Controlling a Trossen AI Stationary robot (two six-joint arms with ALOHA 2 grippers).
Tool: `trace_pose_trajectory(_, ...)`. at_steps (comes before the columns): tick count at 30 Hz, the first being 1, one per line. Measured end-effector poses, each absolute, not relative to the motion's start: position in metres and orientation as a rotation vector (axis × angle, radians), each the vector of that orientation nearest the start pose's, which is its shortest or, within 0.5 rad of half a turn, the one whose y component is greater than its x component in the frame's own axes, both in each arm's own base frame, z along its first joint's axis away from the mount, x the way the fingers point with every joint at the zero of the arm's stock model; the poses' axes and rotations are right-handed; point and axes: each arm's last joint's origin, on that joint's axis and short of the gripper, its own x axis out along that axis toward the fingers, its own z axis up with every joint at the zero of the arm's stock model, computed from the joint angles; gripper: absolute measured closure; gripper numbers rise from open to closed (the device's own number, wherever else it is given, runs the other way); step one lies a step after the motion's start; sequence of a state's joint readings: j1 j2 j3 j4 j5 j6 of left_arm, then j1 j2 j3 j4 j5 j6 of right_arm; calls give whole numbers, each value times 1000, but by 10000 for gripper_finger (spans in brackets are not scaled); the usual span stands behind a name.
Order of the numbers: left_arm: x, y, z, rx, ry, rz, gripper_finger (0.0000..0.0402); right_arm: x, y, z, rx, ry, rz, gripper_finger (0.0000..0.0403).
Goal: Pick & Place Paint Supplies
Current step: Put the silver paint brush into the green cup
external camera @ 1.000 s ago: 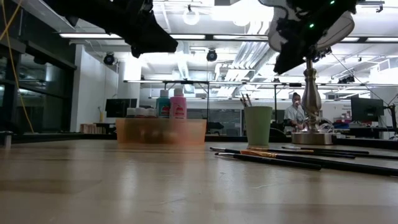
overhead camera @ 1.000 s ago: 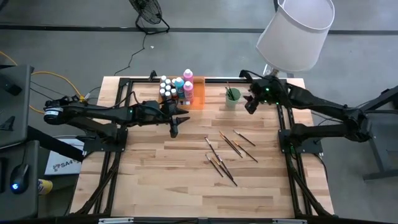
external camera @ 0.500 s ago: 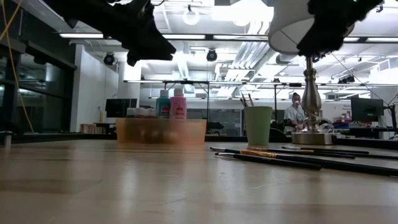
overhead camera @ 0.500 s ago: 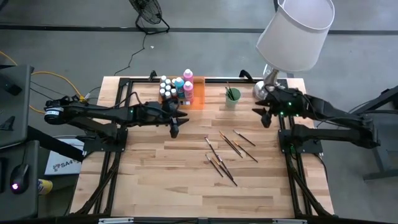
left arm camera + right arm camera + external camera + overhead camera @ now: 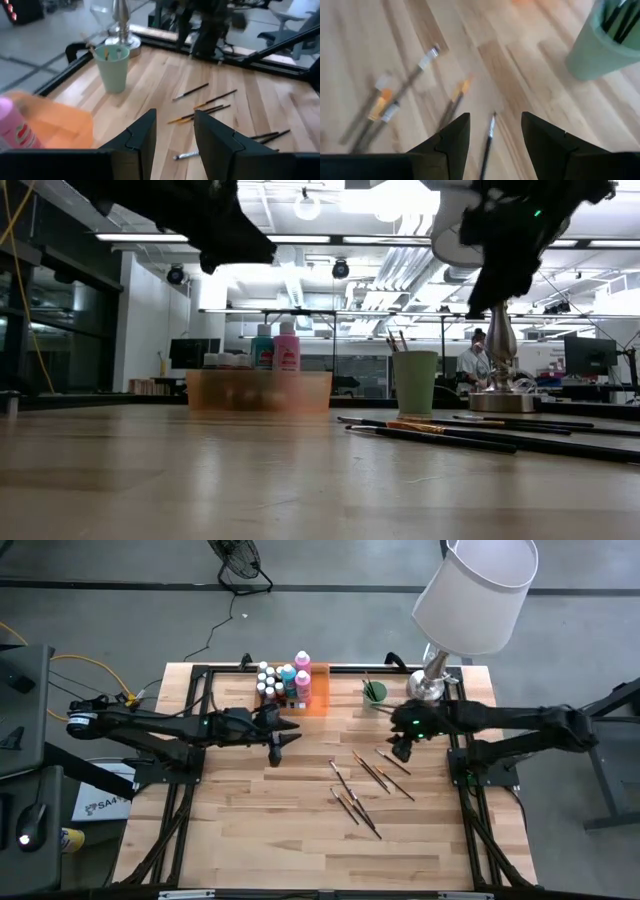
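We see thin dark paintbrushes [image 5: 368, 780] scattered loose on the bare wood table [image 5: 300, 840], metal ferrules glinting. Just above them hangs the right gripper [image 5: 401, 752], fingers parted, empty. The left gripper [image 5: 279, 747] hovers beside the orange tray [image 5: 318, 690], parted, empty.

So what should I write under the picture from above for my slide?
Right hand open above loose paintbrushes; left hand waits open beside the paint bottles.

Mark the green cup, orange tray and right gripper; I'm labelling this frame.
green cup [image 5: 373, 698]: high view, its side wall.
orange tray [image 5: 319, 692]: high view, bare right end.
right gripper [image 5: 402, 751]: high view, between the fingertips.
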State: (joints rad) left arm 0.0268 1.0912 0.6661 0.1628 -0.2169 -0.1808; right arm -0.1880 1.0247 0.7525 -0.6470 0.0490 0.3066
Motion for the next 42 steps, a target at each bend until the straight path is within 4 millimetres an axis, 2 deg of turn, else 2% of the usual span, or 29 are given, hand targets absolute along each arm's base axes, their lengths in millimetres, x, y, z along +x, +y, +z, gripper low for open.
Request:
trace_pose_trajectory(4,231,9,256,-117,208,244,275,216,-42,228,359,986,-403,232)
trace_pose_trajectory(8,219,9,237,-117,203,232,275,236,-46,209,393,1078,-438,232)
trace_pose_trajectory(12,205,7,223,-120,143,189,275,250,-48,195,454,1135,-480,232)
trace_pose_trajectory(17,187,5,210,-113,109,111,275,263,-49,175,495,1198,-445,232)
trace_pose_trajectory(23,171,3,203,-116,88,56,275,270,-53,149,463,1282,-461,232)
trace_pose_trajectory(27,169,2,201,-117,87,25,275,273,-56,139,452,1300,-471,232)
trace_pose_trajectory(36,169,2,200,-160,101,30,275,274,-57,136,409,1312,-459,233)
trace_pose_trajectory(42,168,2,197,-162,132,31,275,275,-57,136,379,1316,-438,278)
